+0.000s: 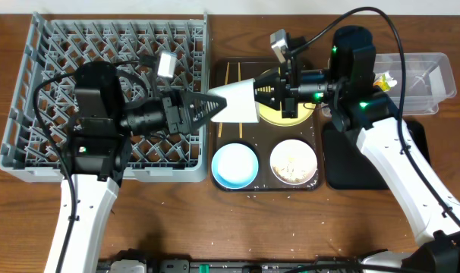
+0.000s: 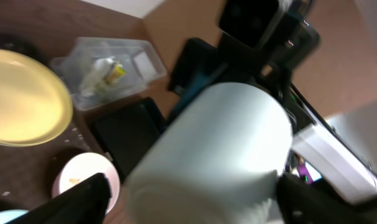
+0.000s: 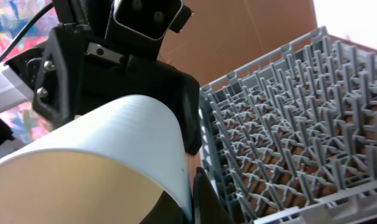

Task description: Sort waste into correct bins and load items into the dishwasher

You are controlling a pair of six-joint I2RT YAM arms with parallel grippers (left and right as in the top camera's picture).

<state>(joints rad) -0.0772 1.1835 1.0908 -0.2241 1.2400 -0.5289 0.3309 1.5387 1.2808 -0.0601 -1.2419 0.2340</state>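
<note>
A small white cup [image 1: 237, 101] hangs on its side in the air between both arms, above the brown tray. My right gripper [image 1: 262, 92] is shut on its rim, one finger inside and one outside [image 3: 191, 199]. My left gripper [image 1: 215, 105] has its jaws on either side of the cup's base [image 2: 195, 202], with a small gap at one finger. The grey dish rack [image 1: 108, 45] stands at the left, also in the right wrist view [image 3: 300, 124]. The yellow plate [image 1: 279, 114], light blue bowl [image 1: 235, 165], white bowl with rice [image 1: 294, 163] and chopsticks [image 1: 228, 76] lie on the tray.
The brown serving tray [image 1: 218, 182] sits in the middle. A clear tub [image 1: 423, 76] at the far right holds a napkin and the green-yellow wrapper [image 1: 383, 80]. The glossy black tray [image 1: 374, 163] lies in front of it. Rice scraps [image 1: 291, 193] dot the brown tray.
</note>
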